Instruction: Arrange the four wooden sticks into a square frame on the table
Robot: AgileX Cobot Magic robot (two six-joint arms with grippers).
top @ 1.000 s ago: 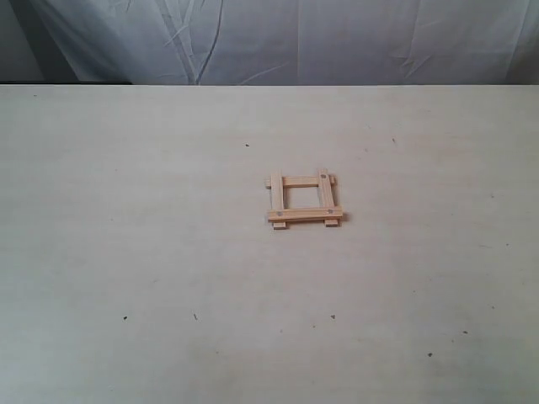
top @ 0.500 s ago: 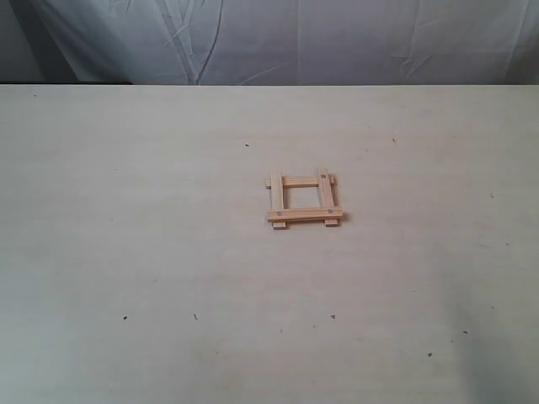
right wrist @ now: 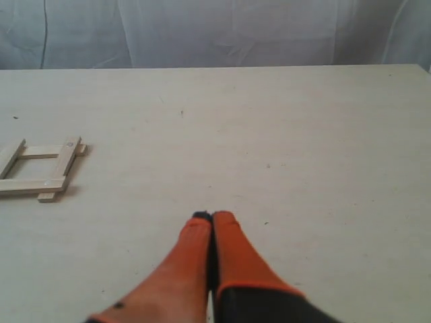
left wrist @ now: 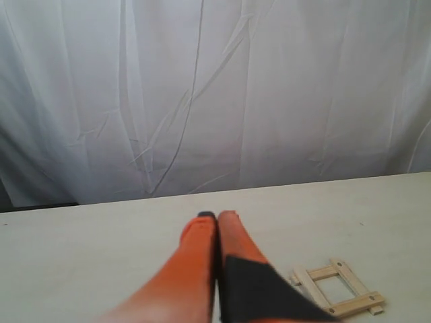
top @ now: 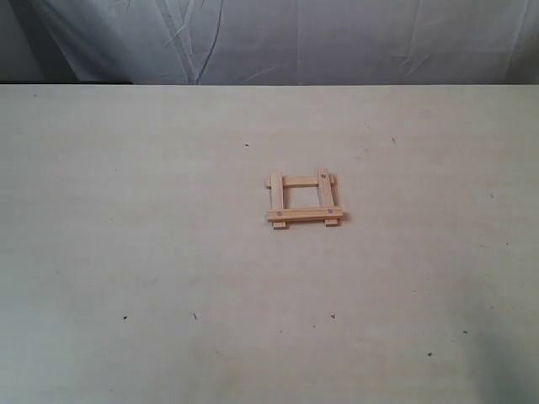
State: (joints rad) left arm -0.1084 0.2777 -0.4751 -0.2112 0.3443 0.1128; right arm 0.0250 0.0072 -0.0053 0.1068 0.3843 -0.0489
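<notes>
The four wooden sticks lie as a small square frame [top: 304, 202] near the middle of the table [top: 152, 236], overlapping at the corners with ends sticking out. The frame [left wrist: 337, 288] shows in the left wrist view beside my left gripper [left wrist: 216, 217], whose orange fingers are pressed together with nothing between them. The frame [right wrist: 39, 167] also lies well off to the side of my right gripper [right wrist: 211, 217], which is shut and empty over bare tabletop. Neither gripper appears in the exterior view.
A wrinkled grey-white cloth backdrop [top: 337, 38] hangs behind the table's far edge. A few tiny dark specks [top: 125, 318] dot the tabletop.
</notes>
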